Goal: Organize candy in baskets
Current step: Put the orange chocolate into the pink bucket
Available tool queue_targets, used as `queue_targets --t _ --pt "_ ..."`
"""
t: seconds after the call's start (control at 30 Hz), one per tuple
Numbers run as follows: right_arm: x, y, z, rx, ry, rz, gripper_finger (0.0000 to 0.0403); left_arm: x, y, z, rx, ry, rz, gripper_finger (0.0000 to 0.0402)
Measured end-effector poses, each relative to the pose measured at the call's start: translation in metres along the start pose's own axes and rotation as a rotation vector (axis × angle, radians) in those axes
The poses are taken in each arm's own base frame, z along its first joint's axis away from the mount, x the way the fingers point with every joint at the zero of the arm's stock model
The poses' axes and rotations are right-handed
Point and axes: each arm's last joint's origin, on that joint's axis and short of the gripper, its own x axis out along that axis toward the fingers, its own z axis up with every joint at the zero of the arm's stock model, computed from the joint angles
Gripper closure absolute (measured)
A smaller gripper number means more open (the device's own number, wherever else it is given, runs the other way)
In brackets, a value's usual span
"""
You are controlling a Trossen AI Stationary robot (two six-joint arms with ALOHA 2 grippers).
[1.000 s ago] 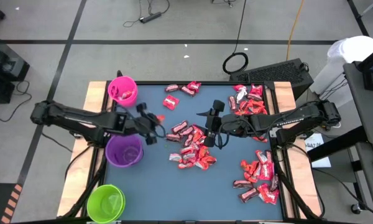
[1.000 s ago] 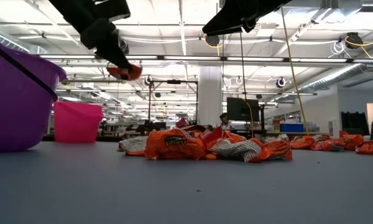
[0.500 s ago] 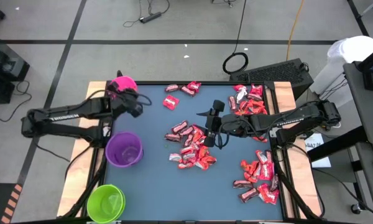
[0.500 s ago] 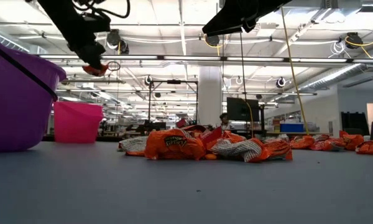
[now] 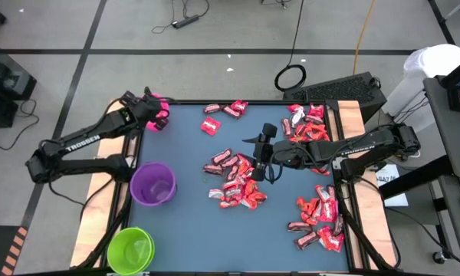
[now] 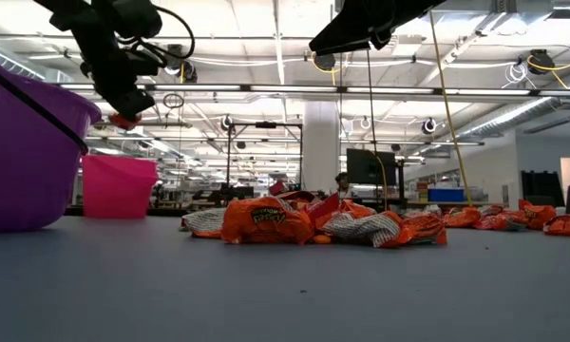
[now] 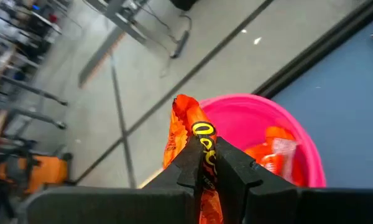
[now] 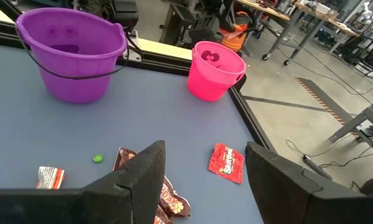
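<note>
My left gripper [image 5: 155,113] hangs over the pink basket [image 7: 261,118] at the table's far left corner, shut on one orange-wrapped candy [image 7: 188,127]. That basket holds a few pieces. In the high view the gripper hides most of it. The purple basket [image 5: 152,185] and the green basket [image 5: 130,250] stand along the left edge. My right gripper [image 8: 205,168] is open, above the middle pile of candy [image 5: 236,180] and touching nothing. My left gripper pinches the orange candy between its two fingers, on the wrapper's middle [image 7: 203,142]. The wrapper's free end [image 7: 181,109] sticks out past the fingertips. The fingers slant downward toward the far edge. The candy is lifted clear, above the pink basket's rim [image 6: 123,121].
More candy lies in heaps near the right edge [image 5: 318,222], at the far right [image 5: 305,121] and at the far middle [image 5: 222,113]. A small green speck [image 8: 97,158] lies on the blue mat. A raised black frame [image 8: 248,124] borders the mat.
My left gripper has swung from above the open mat beside the purple basket toward the table's far edge and now stands over the pink basket. It has turned as it went, and the orange candy has stayed in its fingers.
</note>
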Motion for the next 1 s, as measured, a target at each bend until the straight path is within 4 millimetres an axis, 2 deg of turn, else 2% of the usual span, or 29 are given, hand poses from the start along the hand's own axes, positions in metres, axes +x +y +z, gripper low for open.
queue_targets --t 0.1,0.33,0.43,0.57,0.83,1.0 --pt "0.000 0.000 0.000 0.000 0.000 0.000 0.0193 0.002 0.002 -0.001 -0.023 0.014 -0.020 0.0332" --pt "0.000 0.000 0.000 0.000 0.000 0.000 0.0193 0.002 0.002 -0.002 -0.021 0.023 -0.027 0.0238" --pt "0.000 0.000 0.000 0.000 -0.001 0.000 0.0193 -0.002 0.003 0.003 -0.039 -0.004 -0.086 0.0216" --pt "0.000 0.000 0.000 0.000 -0.001 -0.001 0.0193 -0.011 -0.003 0.014 -0.052 -0.083 -0.284 0.0210" --pt "0.000 0.000 0.000 0.001 -0.001 -0.001 0.0193 -0.037 -0.027 0.029 -0.036 -0.297 -0.814 0.0210" --pt "0.000 0.000 0.000 0.001 -0.001 -0.001 0.0193 -0.054 -0.045 0.033 -0.013 -0.351 -1.016 0.0210"
